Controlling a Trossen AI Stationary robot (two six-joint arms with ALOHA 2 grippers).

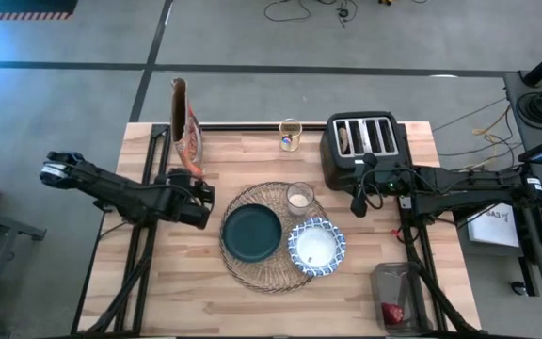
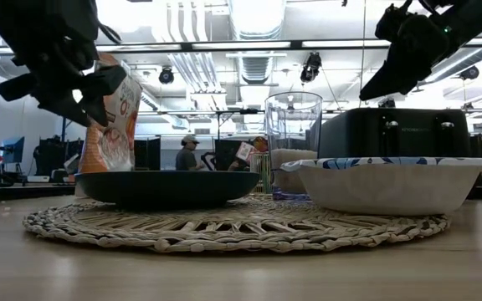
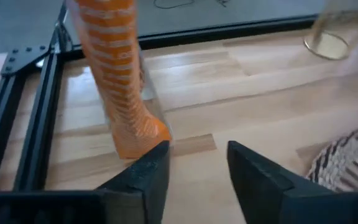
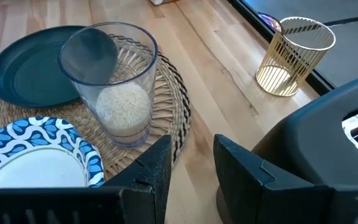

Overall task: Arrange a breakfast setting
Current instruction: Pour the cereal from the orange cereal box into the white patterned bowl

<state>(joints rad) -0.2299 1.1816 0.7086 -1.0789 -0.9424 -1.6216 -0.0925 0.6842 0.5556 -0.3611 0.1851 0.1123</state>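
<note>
Placemat (image 1: 269, 237) at table centre, carrying plate (image 1: 252, 232), bowl (image 1: 316, 247) and glass (image 1: 299, 197). Left gripper (image 1: 199, 201) parted, empty, close by cereal bag (image 1: 185, 127) near far-left corner: risks toppling it. Right gripper (image 1: 357, 201) parted, empty, between toaster (image 1: 362, 143) and glass: could clip either.

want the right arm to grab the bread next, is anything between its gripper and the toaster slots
Nothing visible. The right gripper, open, hangs beside the toaster, at its plate-side edge. The bread sits in a slot, and the glass stands off toward the placemat.
</note>
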